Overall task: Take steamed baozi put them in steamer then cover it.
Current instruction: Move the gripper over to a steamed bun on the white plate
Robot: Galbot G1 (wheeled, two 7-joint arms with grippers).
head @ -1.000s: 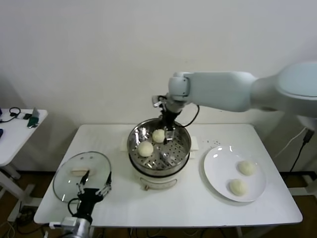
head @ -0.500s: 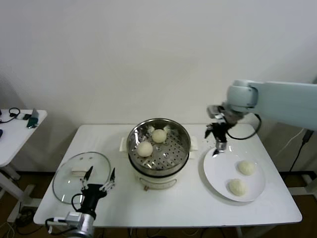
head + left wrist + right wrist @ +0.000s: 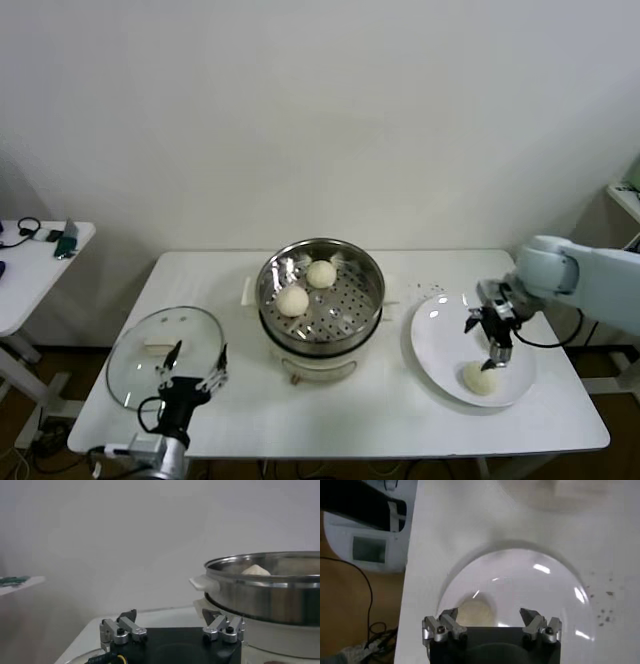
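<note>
The steamer [image 3: 322,290] stands mid-table and holds two baozi, one [image 3: 293,300] nearer and one [image 3: 321,273] farther back. My right gripper [image 3: 490,350] hangs open just above the white plate [image 3: 440,335] on the right. One baozi [image 3: 480,377] lies on the plate right by its fingertips; any other on the plate is hidden by the gripper. In the right wrist view the open gripper [image 3: 489,612] has a baozi [image 3: 476,612] below it, off toward one finger, untouched. My left gripper [image 3: 190,368] is open and idle at the front left.
The glass lid [image 3: 165,345] with a white handle lies flat at the front left, beside my left gripper [image 3: 172,615]. The left wrist view shows the steamer's wall [image 3: 265,592] close by. A small side table [image 3: 40,250] stands at the far left.
My right arm has swung from the steamer, past the plate's far edge, down over the plate. Two baozi stay in the steamer. The left arm has barely moved.
</note>
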